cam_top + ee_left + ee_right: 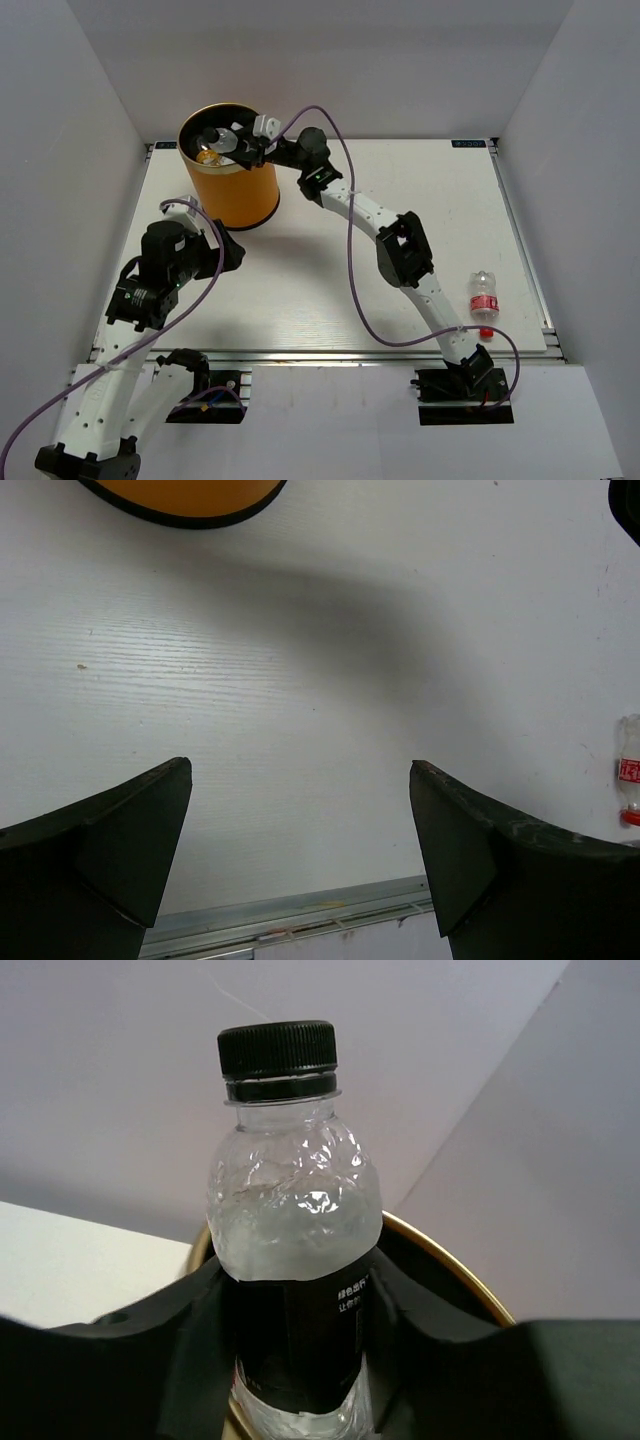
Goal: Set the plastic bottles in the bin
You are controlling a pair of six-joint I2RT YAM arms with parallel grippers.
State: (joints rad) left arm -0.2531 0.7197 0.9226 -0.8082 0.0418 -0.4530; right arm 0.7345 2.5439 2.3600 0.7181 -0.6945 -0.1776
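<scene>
- The right gripper (pixel 300 1360) is opening around a plastic bottle (pixel 295 1220); its two black fingers (pixel 170 1360) are still by the dark label on both sides.
- The bottle is clear and crumpled, with a black cap (pixel 278 1055) that points out beyond the fingertips.
- This bottle is over the open mouth of the bin (pixel 235 195), whose thin gold rim (pixel 450 1265) is seen just behind it in the right wrist view.
- The orange-yellow bin is stood upright near the far left corner of the white desk (pixel 400 180); a small yellow item (pixel 208 157) is seen in its black inside, but what it is cannot be told.
- The right arm (pixel 400 250) is stretched from its base at the near edge diagonally across the desk to the bin, with a purple cable (pixel 352 270) looped along it.
- The left gripper (pixel 300 780) is released, its jaws spread wide with nothing between them, and it is hung above bare desk on the near side of the bin.
- The bin's black-edged base (pixel 180 495) is seen at the top of the left wrist view, well apart from the left fingers (pixel 130 840).
- A red-labelled bottle (pixel 483 298) is laid on its side near the right edge of the desk, towards the near right corner, with its red cap (pixel 486 332) turned to the near edge.
</scene>
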